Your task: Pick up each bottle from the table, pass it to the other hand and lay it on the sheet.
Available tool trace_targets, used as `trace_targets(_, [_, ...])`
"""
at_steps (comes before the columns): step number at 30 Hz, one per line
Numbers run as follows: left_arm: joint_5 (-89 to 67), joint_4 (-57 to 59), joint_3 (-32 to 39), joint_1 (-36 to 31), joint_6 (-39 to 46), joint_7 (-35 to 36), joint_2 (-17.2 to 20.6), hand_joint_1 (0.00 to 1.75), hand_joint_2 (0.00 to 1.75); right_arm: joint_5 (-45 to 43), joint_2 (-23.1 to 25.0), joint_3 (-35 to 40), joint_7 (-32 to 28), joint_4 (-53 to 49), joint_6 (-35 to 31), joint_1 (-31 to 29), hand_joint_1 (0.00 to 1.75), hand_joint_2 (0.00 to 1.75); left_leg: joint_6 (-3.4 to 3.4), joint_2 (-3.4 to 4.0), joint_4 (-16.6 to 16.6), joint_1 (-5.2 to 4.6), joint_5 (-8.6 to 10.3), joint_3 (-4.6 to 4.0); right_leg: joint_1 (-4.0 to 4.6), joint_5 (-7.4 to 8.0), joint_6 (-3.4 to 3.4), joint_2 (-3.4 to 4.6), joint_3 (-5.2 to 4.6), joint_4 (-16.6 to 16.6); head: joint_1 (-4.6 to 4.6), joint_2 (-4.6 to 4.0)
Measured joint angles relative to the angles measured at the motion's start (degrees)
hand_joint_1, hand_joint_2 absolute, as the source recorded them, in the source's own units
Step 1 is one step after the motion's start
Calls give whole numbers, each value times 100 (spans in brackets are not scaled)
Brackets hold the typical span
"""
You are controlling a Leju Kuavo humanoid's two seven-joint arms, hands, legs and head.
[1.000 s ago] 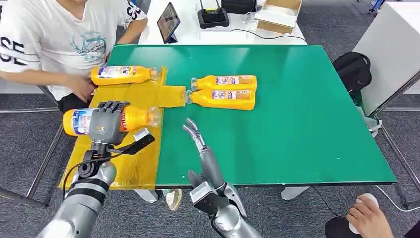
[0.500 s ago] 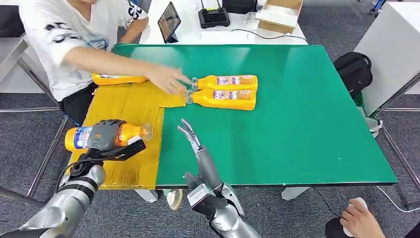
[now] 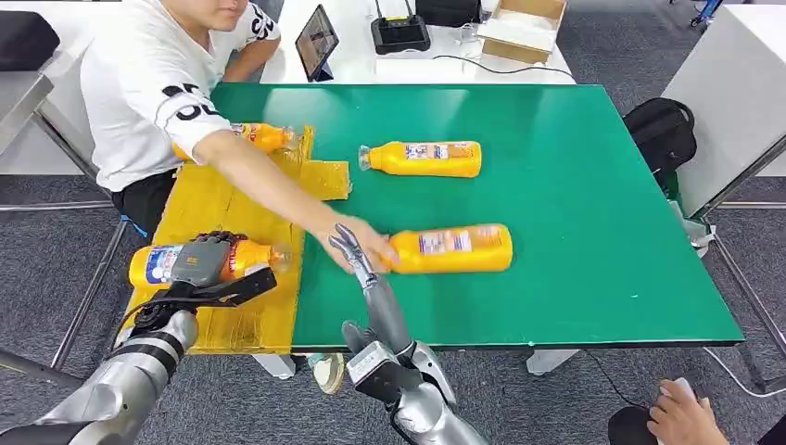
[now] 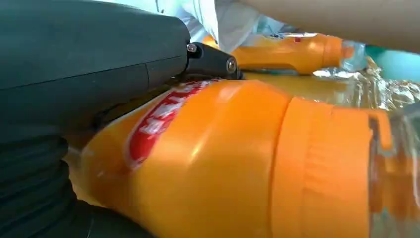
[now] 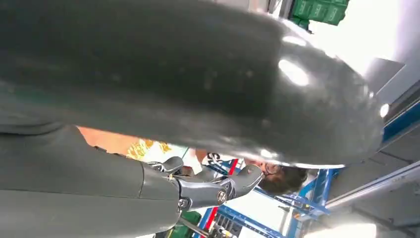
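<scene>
Left hand [image 3: 197, 260] grips an orange bottle [image 3: 250, 256] over the yellow sheet [image 3: 232, 199].

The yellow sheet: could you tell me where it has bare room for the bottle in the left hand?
The yellow sheet is bare between the far bottle and the bottle the left hand holds, though the person's arm crosses that stretch. A smaller bare strip lies along its near edge.

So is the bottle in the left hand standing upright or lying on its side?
On its side: the bottle lies level over the yellow sheet, cap end toward the green table, gripped by the left hand.
</scene>
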Motion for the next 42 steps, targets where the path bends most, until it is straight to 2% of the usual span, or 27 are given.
trace_targets(3, [0,24,-7,-13,-9,7,0,45,175,0,0,0,0,0,17,0,0,0,0,-1,0,0,0,1,0,0,0,0,2,0,0,0])
trace_targets(4, [0,28,-7,-13,-11,7,0,0,175,0,0,0,2,2,17,0,0,0,0,-1,0,0,0,1,0,0,0,0,3,0,0,0])
trace_targets(6, [0,37,-7,-20,-11,7,2,0,175,0,0,0,13,2,17,0,0,0,0,-1,0,0,0,2,0,0,0,0,3,0,0,0])
trace_targets(7, [0,44,-7,-26,-17,7,2,0,0,0,0,0,15,2,17,0,0,0,0,-1,0,0,0,2,0,0,0,0,3,0,0,0])
trace_targets(14, [569,63,22,-186,-967,-252,9,0,0,0,0,-2,96,20,57,0,0,0,0,-5,0,0,0,9,0,-1,0,-2,10,0,-2,0])
trace_targets(19, [1607,-7,190,-266,-1957,-761,11,0,0,-26,0,-26,136,72,85,-1,0,0,0,-15,-1,-1,0,20,-1,-3,-1,-9,26,-1,-4,0])
trace_targets(22, [2638,-116,450,-263,-2994,-1049,-35,0,0,-102,4,-89,135,114,2,-1,0,0,0,-13,-1,-2,1,24,-1,-2,-1,-8,30,-1,-2,0])
trace_targets(24, [3172,-220,599,-222,-3541,-1134,-59,0,0,-183,4,-142,140,140,-28,-1,0,0,0,-13,-1,-2,2,26,-1,-1,0,-7,31,-2,-4,0])
trace_targets(29, [4101,-542,632,-58,-4221,-1104,-77,0,0,-350,35,-295,155,216,-39,-2,0,0,-3,-11,-1,-1,6,26,-1,0,0,-7,29,0,-4,0])
trace_targets(30, [4296,-597,632,-23,-4242,-1104,-83,0,175,-361,48,-319,155,236,-44,-2,0,0,-3,-8,-1,-1,6,26,0,0,0,-6,26,0,-4,0])
trace_targets(31, [4564,-668,634,25,-4177,-1104,-107,0,175,-367,52,-345,155,254,-53,-1,0,175,-3,-7,-1,-1,6,25,0,0,-1,-5,24,0,-4,0])
trace_targets(33, [5168,-857,719,149,-3817,-1084,-219,0,175,-299,59,-374,192,282,-87,0,0,175,-3,-4,0,-1,6,20,0,0,0,-5,17,0,-2,0])
trace_targets(36, [5852,-1347,934,322,-2724,-1021,-468,0,175,130,44,-389,495,306,-94,-5,0,175,-3,-5,0,-1,5,11,-1,0,0,-5,12,-1,-2,0])
trace_targets(42, [5798,-2508,1040,804,-538,-1509,-787,0,175,1220,-199,-398,1312,367,-131,-154,0,175,-2,-2,0,-2,4,5,-1,0,0,-3,6,-2,0,0])
